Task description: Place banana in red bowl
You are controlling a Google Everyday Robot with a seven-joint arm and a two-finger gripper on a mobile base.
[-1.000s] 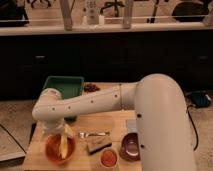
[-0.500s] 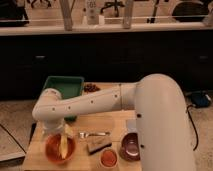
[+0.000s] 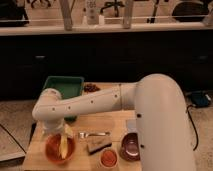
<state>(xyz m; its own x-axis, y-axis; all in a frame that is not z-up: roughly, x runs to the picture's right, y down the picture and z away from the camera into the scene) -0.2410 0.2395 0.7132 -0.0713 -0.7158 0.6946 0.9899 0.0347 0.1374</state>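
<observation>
Yellow banana [image 3: 64, 145] rests in red bowl [image 3: 52, 150], hand [image 3: 63, 131] above unmoved, spread apart.

Camera: you look down over the arm [image 3: 90, 105], close to the bench [image 3: 112, 125].
Jaws: 7 o'clock, above the red bowl [image 3: 48, 148].

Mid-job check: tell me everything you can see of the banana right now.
The banana is small, pale yellow and slightly curved, with a smooth-looking skin. It sits inside the red bowl, steeply tilted: its lower end is down in the bowl and its upper end rises past the rim, leaning right. The claw hangs open directly above the bowl, close to the banana's top. I cannot tell whether it touches the tip. Apart from the bowl, nothing else meets the banana.
</observation>
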